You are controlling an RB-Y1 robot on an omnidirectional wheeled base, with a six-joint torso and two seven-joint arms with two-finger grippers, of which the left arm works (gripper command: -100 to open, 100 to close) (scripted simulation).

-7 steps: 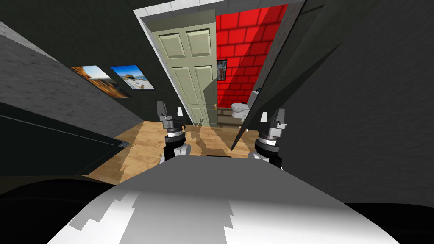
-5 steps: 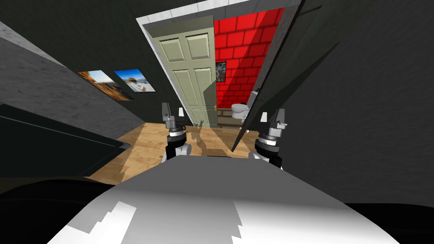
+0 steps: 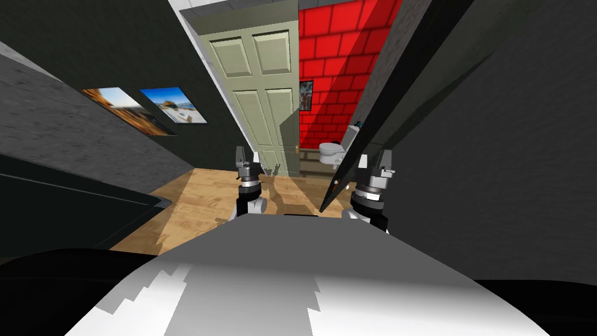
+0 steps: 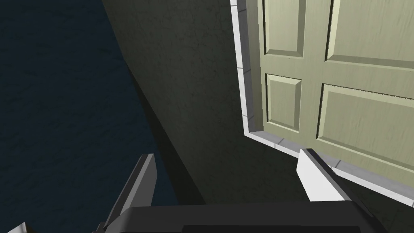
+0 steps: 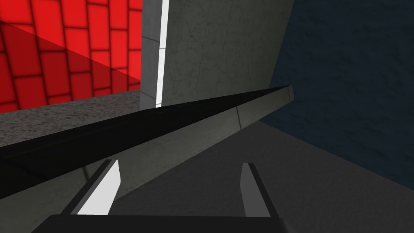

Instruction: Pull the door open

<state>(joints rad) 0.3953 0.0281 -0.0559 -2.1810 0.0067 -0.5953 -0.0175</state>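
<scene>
Pale green panelled door (image 3: 262,87) straight ahead, set in a white tiled frame (image 4: 239,60) and standing ajar, small handle (image 3: 297,149) at its free edge. Past that edge, a red brick wall (image 3: 338,58) and a white toilet (image 3: 329,153) low against it.

Left gripper (image 3: 247,156) raised before the door's lower part, apart from it and short of the handle. Fingers (image 4: 315,178) spread wide with nothing between them, aimed at the dark wall just beside a corner of the frame.

Right gripper (image 3: 373,158) up on the other side, just beside a thin dark panel (image 3: 373,116) seen edge-on. Fingers (image 5: 103,190) likewise apart and empty, one close under the panel's black face; contact there impossible to tell.

Wooden floor (image 3: 198,198) beneath both. Two framed pictures (image 3: 125,109) on the dark wall to the left.

Against half a second ago: left gripper swung inward toward the door and turned, so narrower in the head view. Right gripper at the same spot. Door larger and pictures slid leftward, from own movement, not theirs.
</scene>
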